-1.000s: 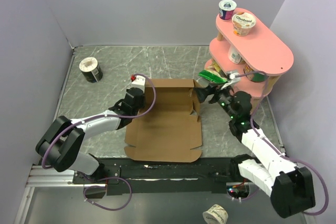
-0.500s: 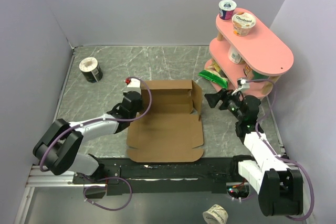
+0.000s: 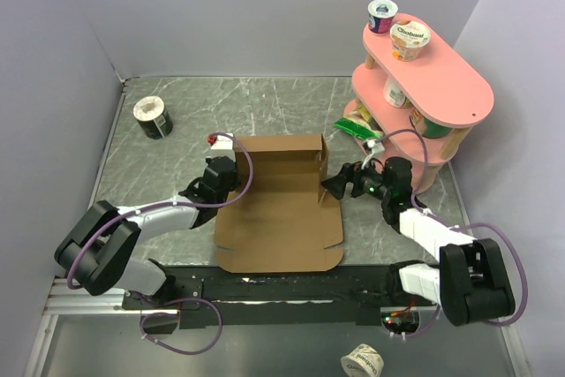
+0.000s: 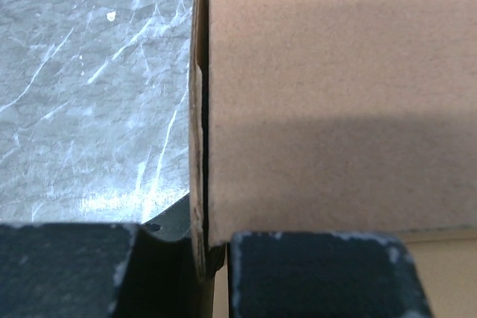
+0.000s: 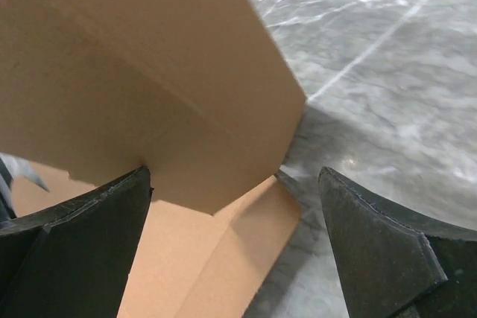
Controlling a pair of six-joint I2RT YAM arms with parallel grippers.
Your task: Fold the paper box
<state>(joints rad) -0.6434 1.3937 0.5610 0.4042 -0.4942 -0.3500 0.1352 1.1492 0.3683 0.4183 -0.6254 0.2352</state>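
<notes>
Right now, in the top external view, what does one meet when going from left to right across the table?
First the small dark container → left claw → paper box → right claw → pink shelf.

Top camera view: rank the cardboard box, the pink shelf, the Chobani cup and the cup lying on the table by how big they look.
1. paper box
2. pink shelf, close behind; its top sits nearer the camera
3. Chobani cup and lying cup: alike, not ranked
</notes>
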